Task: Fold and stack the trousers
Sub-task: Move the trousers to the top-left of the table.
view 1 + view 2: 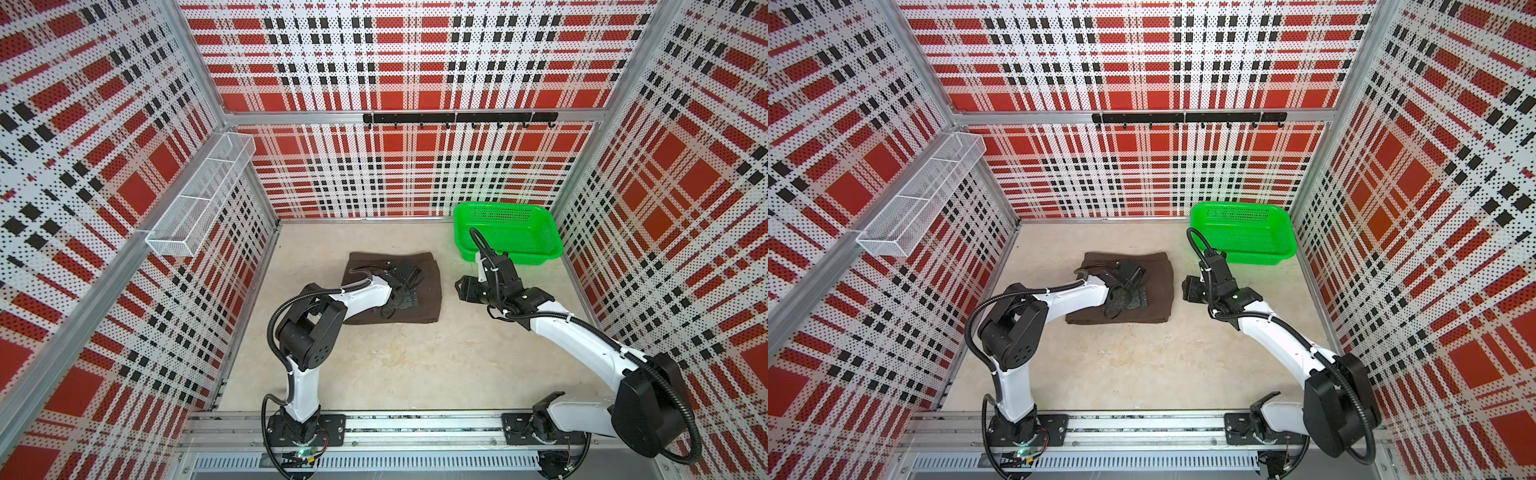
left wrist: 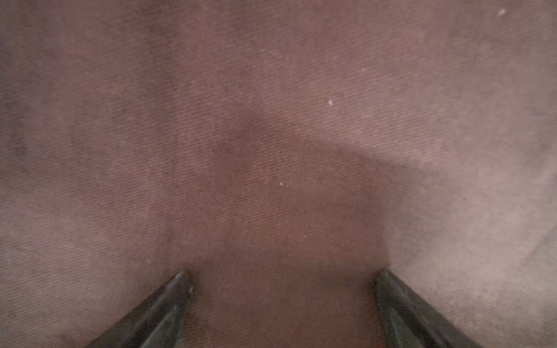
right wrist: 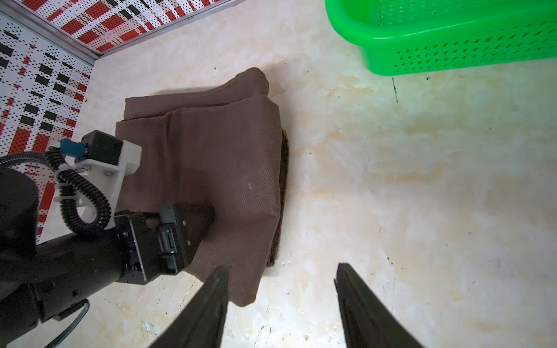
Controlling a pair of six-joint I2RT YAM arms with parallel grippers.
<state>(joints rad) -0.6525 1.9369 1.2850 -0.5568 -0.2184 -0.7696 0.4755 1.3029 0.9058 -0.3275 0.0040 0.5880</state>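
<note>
High on the left wall: white wire shelf [image 1: 199, 195], well above the table [image 1: 395, 374].

Below it, left of centre in both top views: left arm [image 1: 357, 297], stretched forward from its base and bent down at the wrist over the trousers [image 1: 424, 291]. Left gripper [image 1: 405, 282] released, spread wide, clasping nothing. From the left wrist, both fingertips [image 2: 177, 289] far apart and down at the cloth, brown twill of the trousers [image 2: 271, 120] filling that entire view. Pressing or merely touching: not possible to tell.

Middle of the table, slightly toward the left wall: trousers [image 1: 1158, 291] folded into a thick dark brown rectangle, lying flat. Stacked layers showing along the edge facing the right arm [image 1: 582, 336]. One far corner of the trousers [image 3: 226, 150] humped up in the right wrist view.

Just right of that edge, apart from the cloth: right gripper [image 1: 462, 287], pointed toward the trousers and held over the table [image 3: 422, 180]. Jaws partly parted, nothing between them. Right gripper [image 3: 280, 269] likewise released. Right arm angled in from the front right corner.

On the back wall, right of centre: black hook rail [image 1: 457, 117].

Far right corner of the table: green mesh basket [image 1: 503, 216], upright, near the back and right walls, well apart from the trousers. Basket [image 3: 452, 48] also at the edge of the right wrist view.
</note>
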